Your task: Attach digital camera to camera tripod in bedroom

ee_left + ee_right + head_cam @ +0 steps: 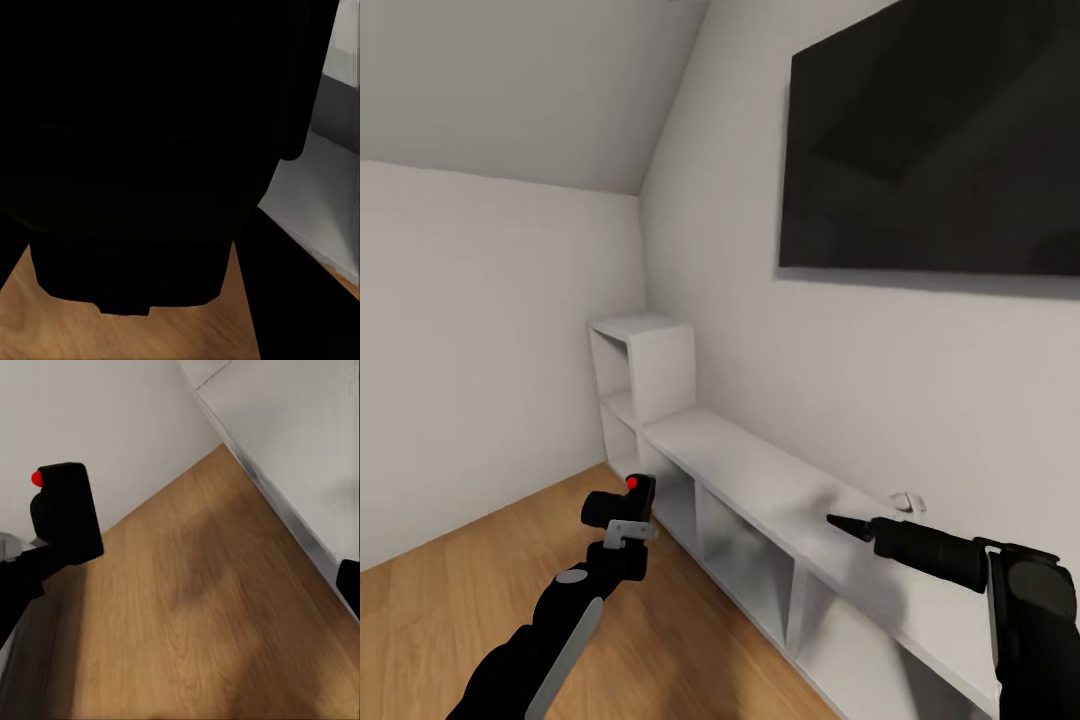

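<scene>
Black bulk of the digital camera (150, 150) crowds the left wrist view, pressed close against that lens. From the head view, the left gripper (622, 535) is closed on the digital camera (622, 503), holding it upright with the red dot on top, out over the wood floor (480, 590) just in front of the white cube shelving (760, 480). The right gripper (840, 522) points toward the shelving's top; whether its fingers are parted I cannot tell. The right wrist view catches the camera (66, 510) from the side. The tripod is not before the robot, so which way it lies from the camera cannot be judged; the left arm carries the load, and finding the stand likely comes first.
</scene>
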Controlling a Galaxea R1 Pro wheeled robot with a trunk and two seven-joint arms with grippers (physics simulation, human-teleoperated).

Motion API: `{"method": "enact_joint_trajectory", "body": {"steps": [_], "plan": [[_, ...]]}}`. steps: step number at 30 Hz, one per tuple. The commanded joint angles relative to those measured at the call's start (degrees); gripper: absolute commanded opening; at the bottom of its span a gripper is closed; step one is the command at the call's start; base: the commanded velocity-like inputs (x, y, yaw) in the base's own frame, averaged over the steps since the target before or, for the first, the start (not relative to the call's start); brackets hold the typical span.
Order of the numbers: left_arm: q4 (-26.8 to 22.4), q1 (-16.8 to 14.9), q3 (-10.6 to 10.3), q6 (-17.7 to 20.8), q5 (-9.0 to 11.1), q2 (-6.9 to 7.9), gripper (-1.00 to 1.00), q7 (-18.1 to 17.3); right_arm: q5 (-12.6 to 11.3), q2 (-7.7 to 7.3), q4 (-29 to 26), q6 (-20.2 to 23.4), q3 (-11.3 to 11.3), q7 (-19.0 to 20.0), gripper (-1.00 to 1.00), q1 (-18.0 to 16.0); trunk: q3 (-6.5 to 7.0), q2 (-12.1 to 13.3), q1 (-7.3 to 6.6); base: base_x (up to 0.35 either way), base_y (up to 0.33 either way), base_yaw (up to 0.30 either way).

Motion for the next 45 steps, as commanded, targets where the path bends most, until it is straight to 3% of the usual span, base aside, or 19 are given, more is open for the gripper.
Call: {"method": "enact_joint_trajectory", "body": {"steps": [1, 21, 37, 45], "plan": [[-0.11, -0.05, -0.16, 0.24, 0.5, 0.05, -1.0, 0.42, 0.42, -0.27, -0.06, 0.85, -0.21, 0.66, 1.0, -0.07, 0.12, 0.38, -0.24, 0.0, 0.0, 0.0], [-0.11, -0.05, -0.16, 0.29, 0.52, -0.06, -1.0, 0.42, 0.13, -0.82, -0.07, 1.16, -0.65, 0.8, 1.0, -0.07, 3.71, 8.41, -4.63, 0.0, 0.0, 0.0], [-0.01, -0.05, 0.02, 0.29, 0.54, -0.06, -1.0, 0.42, 0.32, -0.05, 0.22, 0.51, -0.62, -0.19, 1.0, -0.07, 6.58, 14.82, -8.14, 0.0, 0.0, 0.0], [-0.01, -0.05, 0.02, 0.36, 3.04, -0.03, -1.0, 0.42, 0.33, 0.02, 0.42, 0.39, -0.59, -0.67, 1.0, -0.07, 8.02, 18.03, -9.9, 0.0, 0.0, 0.0]]}}
